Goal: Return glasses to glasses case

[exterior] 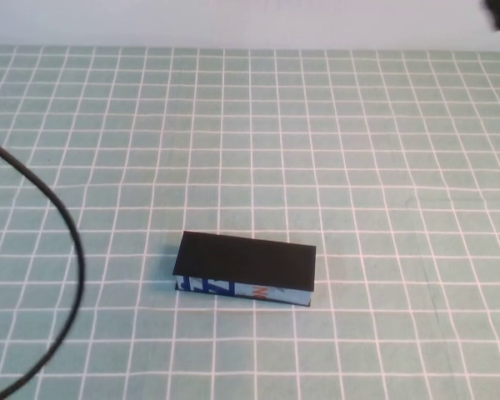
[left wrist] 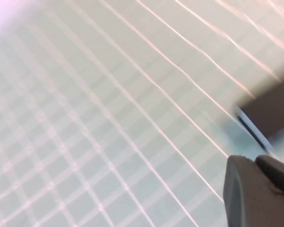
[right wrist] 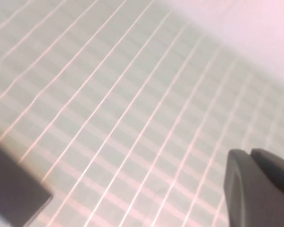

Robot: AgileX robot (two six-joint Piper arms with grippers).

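Green grid bench [exterior: 383,150], black cable [exterior: 67,250] along left edge. Glasses case [exterior: 246,268] lid shut, flat on bench, glasses not visible. Left hand [left wrist: 258,191] & right hand [right wrist: 258,187] both near case, above bench, not touching; finger state: both shut, empty.
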